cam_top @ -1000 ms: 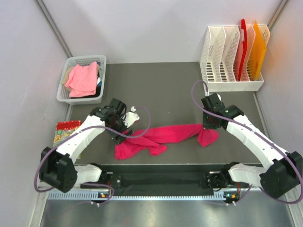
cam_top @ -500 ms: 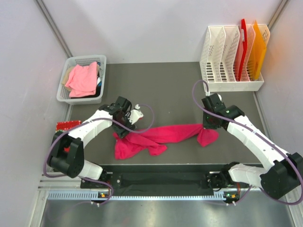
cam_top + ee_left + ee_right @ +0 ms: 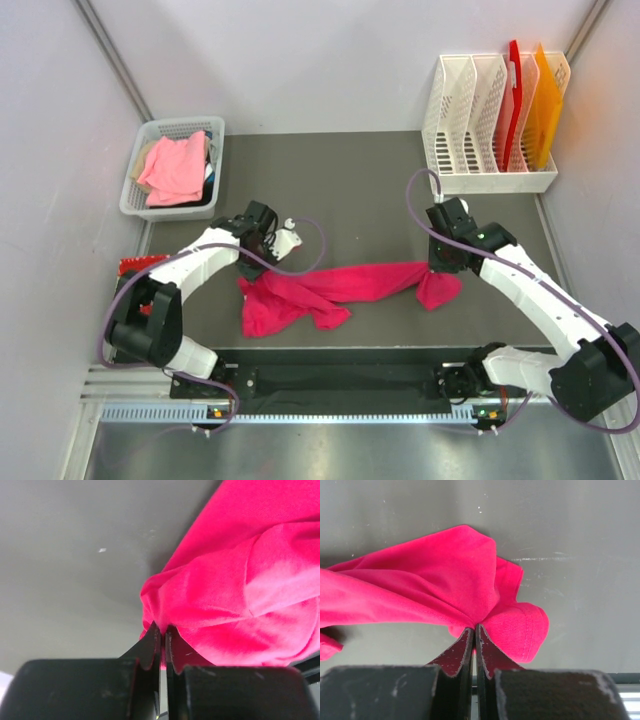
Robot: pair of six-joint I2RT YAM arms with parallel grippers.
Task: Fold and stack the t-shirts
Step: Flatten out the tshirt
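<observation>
I have the bright magenta-pink cloth t-shirt (image 3: 345,284) on the dark grey table (image 3: 350,185). It is drawn out into a long, rumpled band across the near half, between my two arms.

The left arm (image 3: 190,262) reaches in from the left side. Its jaws are pressed together on a bunched fold at the shirt's left end. In the left wrist view the black tips meet with the pink cloth (image 3: 230,595) pinched between them. I cannot tell whether that fold rests on the table or hangs just above it.

The right arm (image 3: 530,285) comes in from the right, and its jaws likewise pinch a gather of cloth near the shirt's right end. A rounded flap (image 3: 520,625) shows just beside the tips. Left of centre, the shirt spreads into a looser heap toward the near edge.

A paler salmon-pink cloth shirt (image 3: 172,168) lies crumpled in the white plastic basket (image 3: 128,196) at the far left, well apart from the magenta one. A white slotted plastic rack (image 3: 480,180) stands at the far right, holding red and orange flat boards (image 3: 530,95).
</observation>
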